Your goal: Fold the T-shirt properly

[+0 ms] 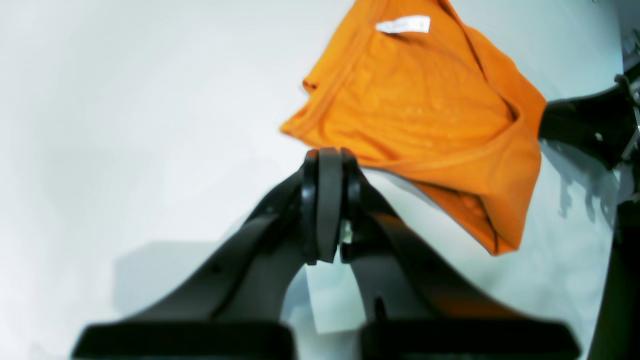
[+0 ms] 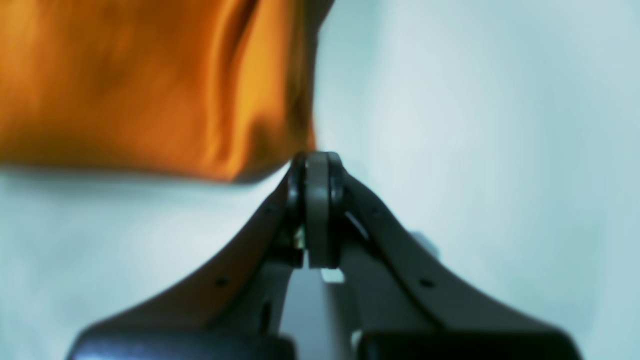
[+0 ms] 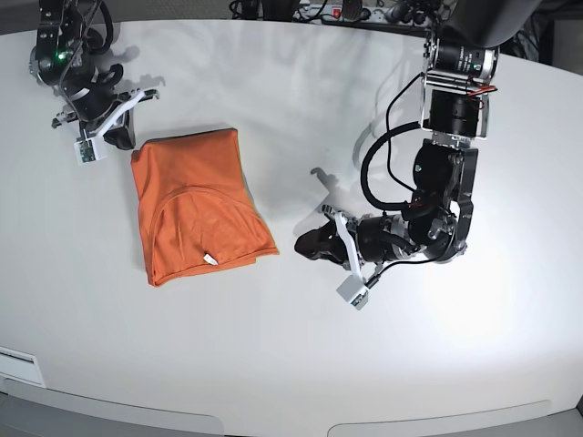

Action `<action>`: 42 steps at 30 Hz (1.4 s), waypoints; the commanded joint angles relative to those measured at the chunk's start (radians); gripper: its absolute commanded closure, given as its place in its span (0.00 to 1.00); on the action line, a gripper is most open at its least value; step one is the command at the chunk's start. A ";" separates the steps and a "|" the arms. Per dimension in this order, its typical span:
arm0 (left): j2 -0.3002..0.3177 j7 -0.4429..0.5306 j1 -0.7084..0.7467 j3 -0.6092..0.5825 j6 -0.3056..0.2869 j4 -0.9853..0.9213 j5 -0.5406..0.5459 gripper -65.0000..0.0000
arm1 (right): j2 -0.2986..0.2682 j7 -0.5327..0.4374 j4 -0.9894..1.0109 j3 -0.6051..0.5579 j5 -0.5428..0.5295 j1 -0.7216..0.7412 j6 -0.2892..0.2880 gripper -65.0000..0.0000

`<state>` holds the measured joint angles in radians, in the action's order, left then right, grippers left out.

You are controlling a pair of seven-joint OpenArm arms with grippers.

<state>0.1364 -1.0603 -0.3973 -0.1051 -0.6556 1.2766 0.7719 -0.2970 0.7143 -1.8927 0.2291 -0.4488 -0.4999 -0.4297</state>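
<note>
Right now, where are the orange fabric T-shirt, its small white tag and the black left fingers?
Orange fabric T-shirt [image 3: 202, 228]: base view, front panel.
Small white tag [image 1: 404, 24]: left wrist view, middle.
Black left fingers [image 1: 328, 200]: left wrist view, fingertips.

Base looks down from above; wrist views closer, all sharing orange shirt [image 3: 196, 209].

In the base view, we have 1 T-shirt [image 3: 196, 214] lying on the counter [image 3: 301, 355], left of centre, between our 2 tools [image 3: 127, 141] [image 3: 303, 246].
</note>
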 commanded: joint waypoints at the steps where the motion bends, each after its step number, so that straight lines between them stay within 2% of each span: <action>1: 0.000 0.005 -0.029 0.002 -0.007 0.018 0.044 1.00 | 0.006 0.016 -0.024 0.001 -0.001 -0.016 -0.006 1.00; 4: 0.000 0.001 -0.029 0.002 -0.007 0.018 0.057 1.00 | 0.053 0.015 -0.044 0.001 0.000 -0.042 -0.013 1.00; 7: 0.000 -0.020 -0.029 0.002 -0.007 0.018 0.057 1.00 | 0.101 0.016 -0.045 0.001 0.005 -0.052 -0.062 1.00; 9: 0.003 -0.056 -0.029 0.002 -0.006 0.018 0.072 1.00 | 0.115 0.022 -0.062 0.001 0.035 -0.061 -0.058 1.00; 12: 0.027 -0.143 -0.029 0.002 -0.007 0.018 0.179 1.00 | 0.116 0.024 -0.144 0.006 0.063 -0.091 0.002 1.00; 17: 0.084 -0.336 -0.029 0.002 -0.003 0.018 0.414 1.00 | 0.116 0.024 -0.325 0.053 0.052 -0.158 0.001 1.00; 18: 0.095 -0.336 -0.027 0.002 -0.002 0.018 0.472 1.00 | 0.116 0.024 -0.352 0.068 0.041 -0.172 -0.008 1.00; 21: 0.143 -0.336 -0.007 0.002 0.012 0.019 0.650 1.00 | 0.117 0.036 -0.404 0.129 -0.072 -0.209 -0.054 1.00; 23: 0.180 -0.336 0.018 0.002 0.011 0.027 0.712 1.00 | 0.117 0.063 -0.419 0.173 -0.163 -0.228 -0.092 1.00; 28: 0.281 -0.336 0.137 0.002 0.011 0.138 0.712 1.00 | 0.117 0.137 -0.421 0.315 -0.357 -0.266 -0.173 1.00; 34: 0.442 -0.336 0.358 0.003 0.011 0.451 0.712 1.00 | 0.117 0.299 -0.420 0.514 -0.700 -0.308 -0.251 1.00; 39: 0.584 -0.336 0.599 0.037 -0.007 0.764 0.712 1.00 | 0.117 0.384 -0.420 0.636 -0.822 -0.395 -0.268 1.00; 42: 0.622 -0.336 0.755 0.093 -0.007 0.899 0.661 1.00 | 0.117 0.436 -0.420 0.686 -0.884 -0.457 -0.268 1.00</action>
<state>0.7448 -1.3891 0.3588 -0.0162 -0.6598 2.1651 1.4086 -0.1772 1.1622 -2.2993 0.9070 -1.3125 -0.9424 -0.6933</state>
